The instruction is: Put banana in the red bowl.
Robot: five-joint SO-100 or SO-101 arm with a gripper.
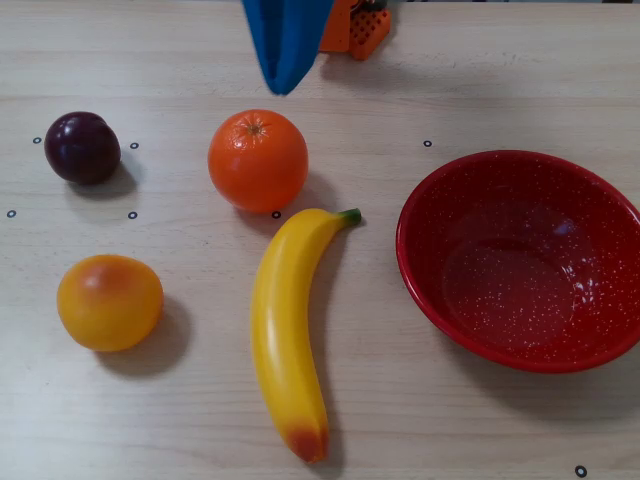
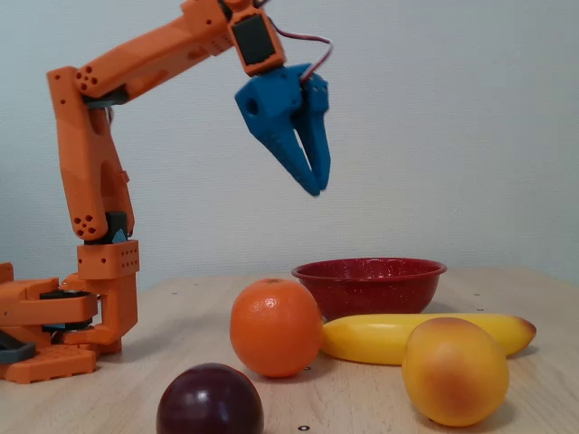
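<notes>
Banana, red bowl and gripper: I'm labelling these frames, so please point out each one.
banana (image 1: 283,340), overhead view, middle of its yellow body.
red bowl (image 1: 415,275), overhead view, its left rim.
gripper (image 2: 314,187), fixed view, at its blue fingertips, high above the table.

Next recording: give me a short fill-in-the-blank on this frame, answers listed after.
1. The banana lies on the table with its green stem end nearest the ____.
2. The red bowl holds ____ fruit.
3. In the fixed view, the blue gripper hangs ____ the fruit, touching none.

Missing words: orange; no; above
</notes>
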